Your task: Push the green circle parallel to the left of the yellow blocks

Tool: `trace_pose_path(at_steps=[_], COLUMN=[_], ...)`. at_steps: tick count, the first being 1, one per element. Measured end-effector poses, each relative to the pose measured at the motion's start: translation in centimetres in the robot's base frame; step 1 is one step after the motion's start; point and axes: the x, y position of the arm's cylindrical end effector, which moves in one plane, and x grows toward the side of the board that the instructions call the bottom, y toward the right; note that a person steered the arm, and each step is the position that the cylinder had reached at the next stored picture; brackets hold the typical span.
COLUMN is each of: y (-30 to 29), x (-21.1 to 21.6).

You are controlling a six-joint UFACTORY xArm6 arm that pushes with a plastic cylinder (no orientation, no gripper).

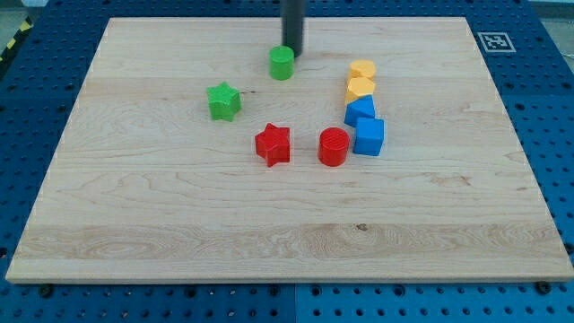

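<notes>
The green circle, a short upright cylinder, stands on the table left of the two yellow blocks, apart from them. The tip touches its upper right edge; the rod carries no pincer.

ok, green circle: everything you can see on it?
The green circle is a short, upright cylinder of matte green, plastic-looking, standing flat on the wooden board near the view's top centre. My tip sits right against its upper right edge. It lies left of the yellow blocks, apart from them.
</notes>
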Motion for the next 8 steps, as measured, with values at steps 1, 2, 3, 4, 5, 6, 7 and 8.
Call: trace_pose_path(at_steps=[1, 2, 3, 4, 5, 6, 7, 8], y=[-1.9, -1.9, -1.2, 0.4, 0.8, 0.8, 0.8, 0.9], x=[0.0, 0.0, -2.9, -2.6, -0.5, 1.9, 3.2, 3.2])
